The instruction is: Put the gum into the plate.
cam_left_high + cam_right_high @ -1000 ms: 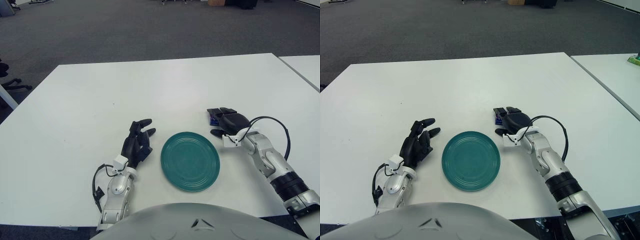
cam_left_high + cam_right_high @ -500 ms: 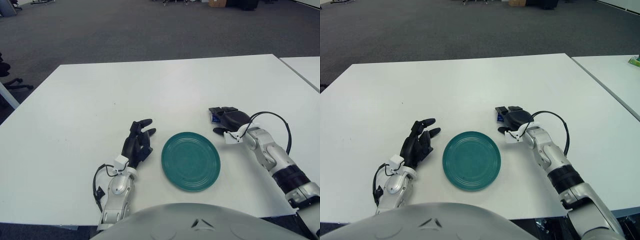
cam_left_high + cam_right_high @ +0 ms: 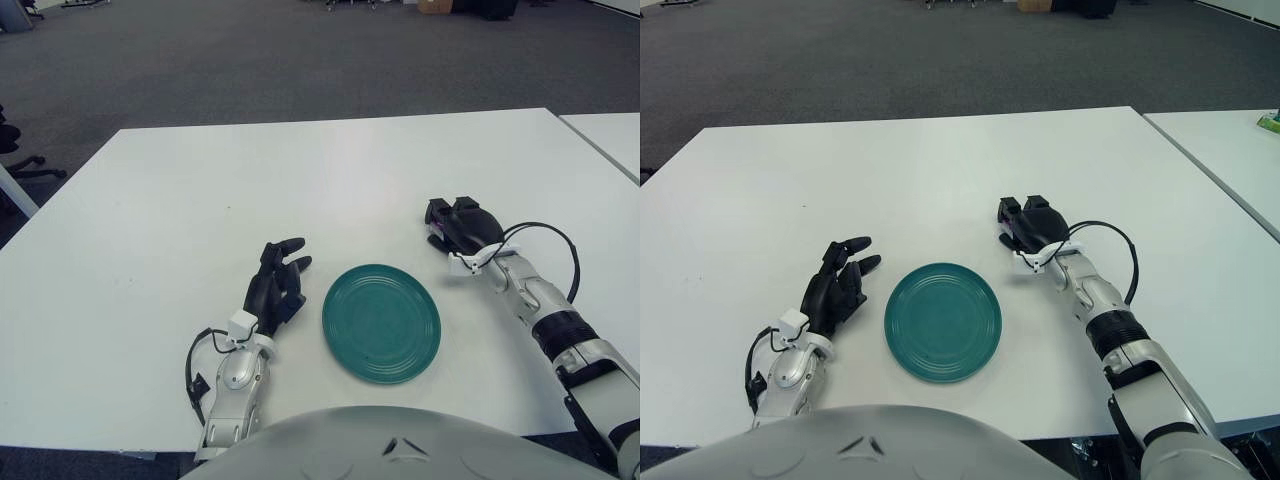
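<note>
Gum location: gum (image 3: 437,232) is lying almost wholly hidden beneath the right hand, right of and beyond the plate; only a dark sliver is showing at the hand's left edge, and contact with the fingers cannot be confirmed.
Table: white table (image 3: 300,180) is bearing everything; its near edge is being cut off by the robot's grey body (image 3: 400,445) at the bottom of both views.
Second table: a neighbouring white table (image 3: 1230,150) is showing only in part at the right border, with a small green item (image 3: 1268,120) cropped at the frame edge and not identifiable.
Floor: grey carpet (image 3: 250,60) is filling the background; furniture at the far top is too cropped to name.
Plate: teal plate (image 3: 381,322) is sitting bare between the two hands, just beside the left hand and near the right one.
Right hand: right hand (image 3: 462,228) is hovering or pressing over the gum, fingers curled down around it; whether it is actually gripping cannot be determined.
Left hand: left hand (image 3: 274,286) is resting on the table left of the plate, fingers loosely extended and holding nothing.
Cable: a black cable (image 3: 1118,245) is looping off the right wrist.
</note>
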{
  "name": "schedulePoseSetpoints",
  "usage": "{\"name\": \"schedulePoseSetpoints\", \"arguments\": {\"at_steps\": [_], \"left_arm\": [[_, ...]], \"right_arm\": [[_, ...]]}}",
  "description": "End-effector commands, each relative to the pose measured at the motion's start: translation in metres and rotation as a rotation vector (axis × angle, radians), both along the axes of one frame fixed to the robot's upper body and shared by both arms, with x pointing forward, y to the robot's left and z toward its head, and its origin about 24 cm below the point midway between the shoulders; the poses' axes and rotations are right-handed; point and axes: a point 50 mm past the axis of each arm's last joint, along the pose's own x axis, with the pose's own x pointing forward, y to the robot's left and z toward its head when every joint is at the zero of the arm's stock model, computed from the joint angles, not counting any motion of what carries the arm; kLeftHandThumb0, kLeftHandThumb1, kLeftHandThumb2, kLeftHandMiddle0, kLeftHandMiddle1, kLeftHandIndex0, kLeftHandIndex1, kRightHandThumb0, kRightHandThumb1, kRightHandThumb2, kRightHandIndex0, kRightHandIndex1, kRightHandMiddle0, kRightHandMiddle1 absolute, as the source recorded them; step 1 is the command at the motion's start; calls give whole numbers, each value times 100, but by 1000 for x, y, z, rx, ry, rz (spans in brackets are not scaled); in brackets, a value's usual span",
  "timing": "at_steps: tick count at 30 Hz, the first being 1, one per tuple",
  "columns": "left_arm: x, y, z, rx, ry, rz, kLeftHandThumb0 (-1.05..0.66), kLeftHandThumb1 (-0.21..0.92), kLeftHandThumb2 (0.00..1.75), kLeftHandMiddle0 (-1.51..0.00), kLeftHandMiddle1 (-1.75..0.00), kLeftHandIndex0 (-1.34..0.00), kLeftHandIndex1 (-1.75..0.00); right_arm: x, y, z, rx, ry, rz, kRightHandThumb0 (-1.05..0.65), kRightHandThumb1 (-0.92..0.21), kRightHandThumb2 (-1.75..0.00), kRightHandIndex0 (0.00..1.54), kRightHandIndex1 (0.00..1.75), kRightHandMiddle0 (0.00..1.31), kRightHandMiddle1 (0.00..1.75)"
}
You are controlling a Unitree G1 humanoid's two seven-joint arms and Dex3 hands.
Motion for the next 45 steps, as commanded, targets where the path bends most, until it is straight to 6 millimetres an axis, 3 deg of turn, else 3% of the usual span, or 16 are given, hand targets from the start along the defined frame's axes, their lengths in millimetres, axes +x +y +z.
{"name": "schedulePoseSetpoints", "arguments": {"at_steps": [1,7,16,20,24,28,34,41,45], "left_arm": [[3,3,3,-22,-9,16,-78,92,79,-32,-83,-6,-108],[5,3,3,-32,-9,20,-78,92,78,-31,-84,-7,-109],[5,4,2,-39,-5,25,-78,92,78,-32,-85,-7,-110],[5,5,2,-33,-8,23,-78,92,78,-32,-85,-7,-110],[6,6,2,-26,-10,21,-78,92,79,-32,-85,-7,-110],[6,7,2,-12,-15,18,-78,92,79,-33,-85,-7,-110],[6,8,3,4,-24,10,-78,92,80,-33,-84,-7,-110],[6,7,2,2,-19,5,-78,92,80,-32,-83,-6,-109],[6,6,2,1,-18,6,-77,92,80,-32,-84,-7,-109]], "right_arm": [[-34,-8,-47,1,172,-23,-40,-63,-91,85,175,38,175],[-25,-8,-41,60,100,-18,-40,-62,-93,90,175,39,175],[3,-7,-15,87,-41,-11,-41,-60,-96,96,175,40,175],[24,1,41,140,-245,82,-41,-57,-100,100,175,43,175],[27,10,84,150,-364,159,-42,-53,-104,105,175,45,175],[23,22,122,133,-487,255,-43,-50,-109,109,175,48,175],[5,40,156,152,-583,369,-44,-46,-113,115,175,50,175],[-28,69,161,143,-564,482,-44,-45,-114,117,175,51,175],[-34,77,162,130,-567,515,-44,-45,-115,116,175,51,175]]}}
